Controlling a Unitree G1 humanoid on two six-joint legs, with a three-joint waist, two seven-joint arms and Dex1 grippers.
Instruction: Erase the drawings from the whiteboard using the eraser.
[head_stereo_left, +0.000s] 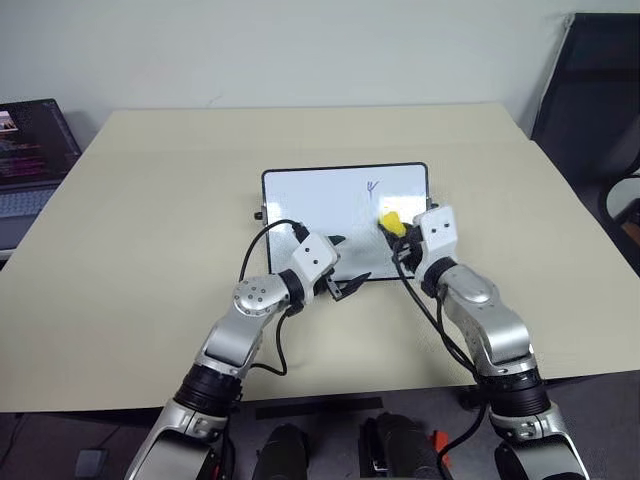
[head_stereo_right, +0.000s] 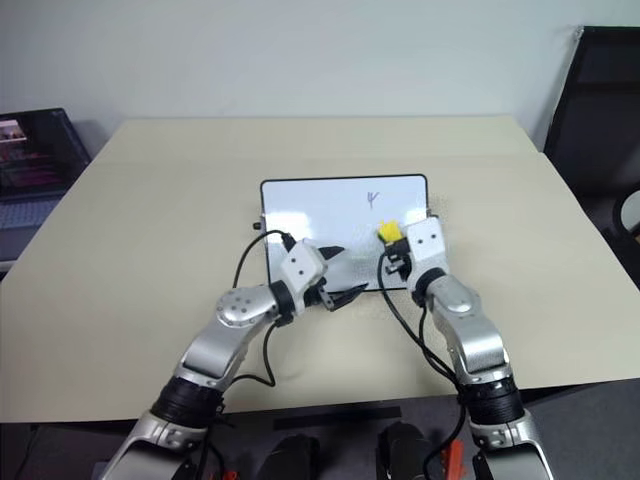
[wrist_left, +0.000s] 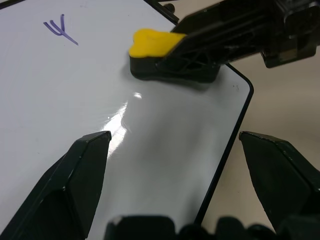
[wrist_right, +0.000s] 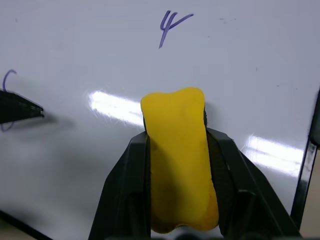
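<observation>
Yellow foam is seen clamped between the closed fingers of the right hand (wrist_right: 179, 165): the eraser (wrist_right: 177, 145) is held with its dark underside against the whiteboard (head_stereo_left: 320, 200), near the board's right edge. Two drawings are left, it seems: a fork-like mark (wrist_right: 170, 27) just ahead of the eraser and a curl (wrist_right: 7, 82) off to its left. The left hand (wrist_left: 175, 165) is held wide open and empty over the board's near edge, so wiping is judged unfinished.
</observation>
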